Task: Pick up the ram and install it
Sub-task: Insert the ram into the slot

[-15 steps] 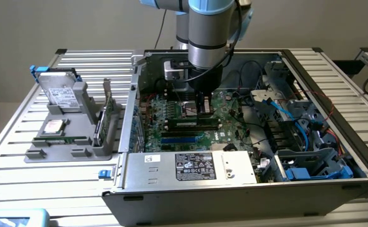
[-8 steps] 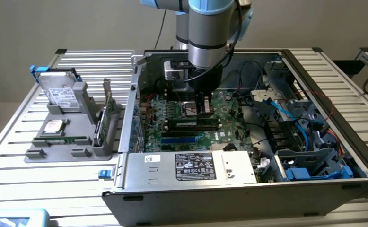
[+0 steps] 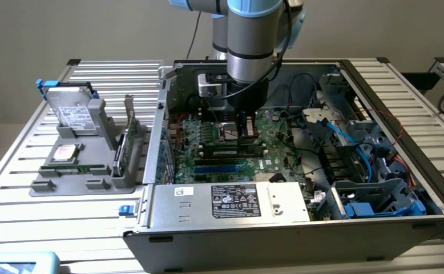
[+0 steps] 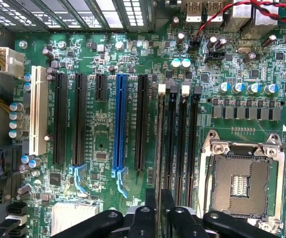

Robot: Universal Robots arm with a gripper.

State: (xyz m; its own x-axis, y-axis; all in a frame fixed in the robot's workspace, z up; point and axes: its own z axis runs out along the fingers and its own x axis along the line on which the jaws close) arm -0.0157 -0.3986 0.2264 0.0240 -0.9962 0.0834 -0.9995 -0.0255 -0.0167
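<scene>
Item: the ram (image 3: 233, 152) (image 4: 159, 148) stands on edge in a memory slot of the motherboard (image 4: 103, 134), inside the open computer case (image 3: 298, 228). The slot is the one farthest from the empty CPU socket (image 4: 240, 183). The gripper (image 3: 243, 132) (image 4: 159, 210) is directly above it. Its fingers (image 4: 168, 218) are nearly closed, clasping the ram's upper edge. A parts tray (image 3: 69, 182) lies outside the case, on the exterior view's left

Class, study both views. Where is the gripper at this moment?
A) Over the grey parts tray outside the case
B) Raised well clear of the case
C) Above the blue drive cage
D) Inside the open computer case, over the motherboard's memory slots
D: the gripper reaches down inside the computer case, gripping the ram over the motherboard, beside the memory slots.
</scene>
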